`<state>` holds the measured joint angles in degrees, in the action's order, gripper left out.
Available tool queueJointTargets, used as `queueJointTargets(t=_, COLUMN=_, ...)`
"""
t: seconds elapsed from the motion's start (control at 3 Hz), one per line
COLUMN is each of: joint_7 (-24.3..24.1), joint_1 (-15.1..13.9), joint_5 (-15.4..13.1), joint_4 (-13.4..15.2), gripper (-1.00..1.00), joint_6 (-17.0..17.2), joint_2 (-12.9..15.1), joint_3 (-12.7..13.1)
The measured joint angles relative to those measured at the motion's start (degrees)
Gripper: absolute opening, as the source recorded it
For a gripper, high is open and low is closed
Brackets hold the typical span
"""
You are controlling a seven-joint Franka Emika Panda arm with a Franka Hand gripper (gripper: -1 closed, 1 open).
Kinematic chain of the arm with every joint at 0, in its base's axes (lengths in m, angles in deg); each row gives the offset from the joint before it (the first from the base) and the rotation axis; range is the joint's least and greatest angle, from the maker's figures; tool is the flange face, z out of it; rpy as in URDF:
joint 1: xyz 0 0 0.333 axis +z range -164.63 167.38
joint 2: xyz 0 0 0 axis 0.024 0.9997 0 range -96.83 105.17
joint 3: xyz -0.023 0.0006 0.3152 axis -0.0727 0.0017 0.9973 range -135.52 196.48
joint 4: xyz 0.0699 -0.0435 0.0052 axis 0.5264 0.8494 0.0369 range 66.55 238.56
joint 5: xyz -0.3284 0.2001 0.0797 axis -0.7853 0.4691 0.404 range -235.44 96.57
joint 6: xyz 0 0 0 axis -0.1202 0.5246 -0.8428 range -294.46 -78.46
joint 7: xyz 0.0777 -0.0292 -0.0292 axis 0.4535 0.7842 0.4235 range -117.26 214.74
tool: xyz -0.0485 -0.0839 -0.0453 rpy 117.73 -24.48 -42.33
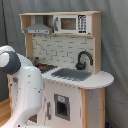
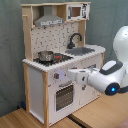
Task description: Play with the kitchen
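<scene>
We see the arm (image 2: 97, 79) reaching toward the front of the kitchen (image 2: 50, 70). A pot (image 2: 45, 55) sits on its stovetop (image 2: 54, 58). We cannot tell the gripper's state.

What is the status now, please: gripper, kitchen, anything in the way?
Gripper hidden behind the arm, state unknown. Arm reaches toward the kitchen front, near the oven door. Pot sits on the stovetop. Nothing seen blocking.

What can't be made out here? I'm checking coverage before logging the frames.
- The claw: first exterior view, not visible behind the white arm; second exterior view, lost against the kitchen front.
- Stovetop: first exterior view, partly hidden by the arm.
- Pot contents: second exterior view, too small.
</scene>
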<state>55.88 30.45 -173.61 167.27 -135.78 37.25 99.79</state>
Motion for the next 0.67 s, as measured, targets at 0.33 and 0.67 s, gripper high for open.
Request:
queueJointTargets(t=0.33, joint_7=2.91, joint_1=-0.43, joint_5=-0.02, joint_4=3.97, gripper=1.00, joint_6=-2.54, joint_2=0.06, joint_3=-2.02)
queueJointTargets(t=0.67, joint_7=5.39, joint_1=-2.67, joint_5=-0.24, joint_4=8.14, gripper=1.00, joint_6=-4.45, joint_2=-0.11, joint_3=-2.88)
